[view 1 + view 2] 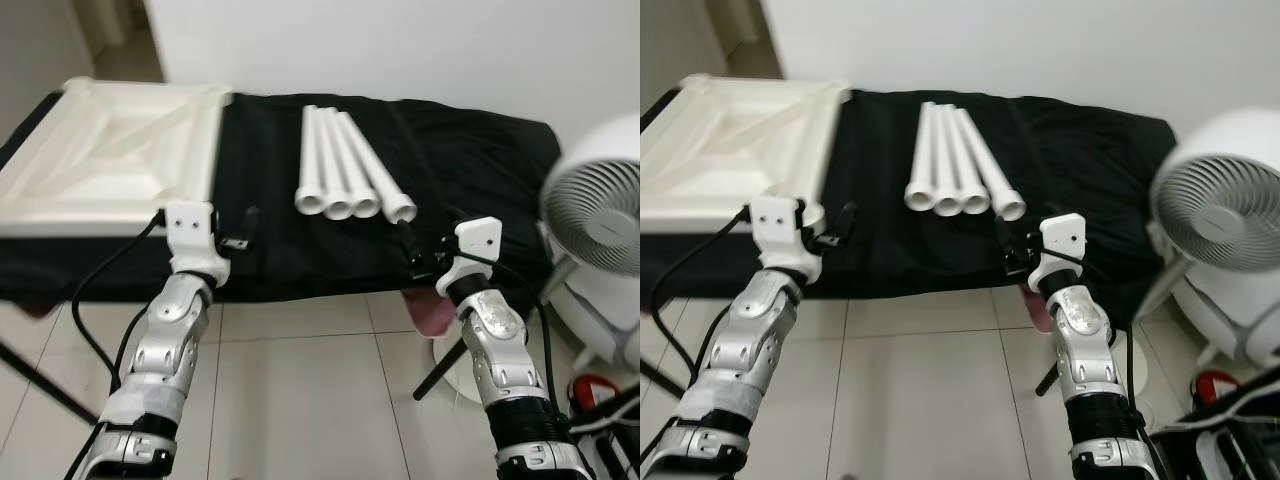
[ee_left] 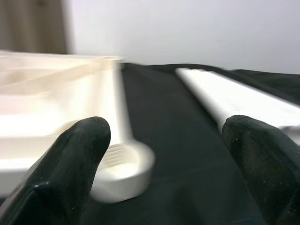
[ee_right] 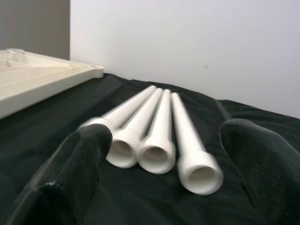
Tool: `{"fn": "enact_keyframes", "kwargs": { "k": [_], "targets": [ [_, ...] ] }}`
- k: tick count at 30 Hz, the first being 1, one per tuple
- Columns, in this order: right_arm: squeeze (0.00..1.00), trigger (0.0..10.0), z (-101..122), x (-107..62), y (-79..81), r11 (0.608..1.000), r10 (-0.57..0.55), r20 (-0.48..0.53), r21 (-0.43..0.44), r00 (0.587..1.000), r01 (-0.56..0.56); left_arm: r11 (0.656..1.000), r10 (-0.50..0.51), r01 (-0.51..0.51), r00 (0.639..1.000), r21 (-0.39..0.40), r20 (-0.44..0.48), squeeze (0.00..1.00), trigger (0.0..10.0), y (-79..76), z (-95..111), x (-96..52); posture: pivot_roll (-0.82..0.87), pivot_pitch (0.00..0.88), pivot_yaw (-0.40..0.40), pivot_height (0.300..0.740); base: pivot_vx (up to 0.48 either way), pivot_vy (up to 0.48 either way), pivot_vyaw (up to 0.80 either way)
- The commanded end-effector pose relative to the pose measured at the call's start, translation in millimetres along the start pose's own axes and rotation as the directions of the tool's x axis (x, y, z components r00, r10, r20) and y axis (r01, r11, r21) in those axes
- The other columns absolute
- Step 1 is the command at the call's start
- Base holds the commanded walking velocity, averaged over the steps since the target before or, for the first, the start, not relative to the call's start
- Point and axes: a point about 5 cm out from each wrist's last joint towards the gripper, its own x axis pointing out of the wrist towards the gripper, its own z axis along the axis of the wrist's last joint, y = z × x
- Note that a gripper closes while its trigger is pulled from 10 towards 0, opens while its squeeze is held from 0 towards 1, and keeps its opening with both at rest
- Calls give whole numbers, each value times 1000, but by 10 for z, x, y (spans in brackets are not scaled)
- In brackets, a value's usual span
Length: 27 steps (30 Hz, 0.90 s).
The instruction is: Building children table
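Note:
A white table top (image 1: 110,150) lies upside down on the left of a black-draped surface (image 1: 470,160), ribs and a round corner socket (image 2: 123,171) showing. Several white legs (image 1: 345,165) lie side by side in the middle, threaded ends (image 3: 154,157) toward me. My left gripper (image 1: 240,232) hovers open by the table top's near right corner. Just short of the rightmost leg's end, my right gripper (image 1: 412,252) is open, nothing between its fingers (image 3: 77,173).
A white fan (image 1: 600,215) stands close on the right, with cables and a red item (image 1: 592,390) on the floor beside it. Tiled floor (image 1: 300,380) lies below the draped surface's front edge. A white wall backs the surface.

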Motion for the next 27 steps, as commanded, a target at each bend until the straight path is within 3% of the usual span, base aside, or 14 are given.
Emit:
{"fn": "enact_keyframes", "kwargs": {
  "k": [1, 11, 19, 27],
  "targets": [
    [0, 10000, -9, -3, -6, 1000, 5, -3, 22, 1000, -5, 1000, -14, 14, 1000, 10, 11, 0, 10000, -17, 21, 10, 70, 20, -104, 740, 0, 0, 0],
    [0, 10000, -10, 49, -22, 1000, 4, -9, 23, 1000, -4, 1000, 16, -16, 1000, -12, 24, 0, 10000, 42, 103, 101, 78, 27, -85, 740, 0, 0, 0],
    [0, 10000, -31, 54, 18, 1000, 4, -26, 3, 1000, -3, 999, 51, -51, 999, 1, 16, 0, 10000, 165, 156, 71, 80, 49, -46, 740, 0, 0, 0],
    [0, 10000, 8, 94, 15, 1000, -1, -4, 2, 1000, 1, 998, 56, -56, 998, -2, 14, 0, 10000, 161, 155, 75, 67, 56, -35, 740, 0, 0, 0]
  ]
}}
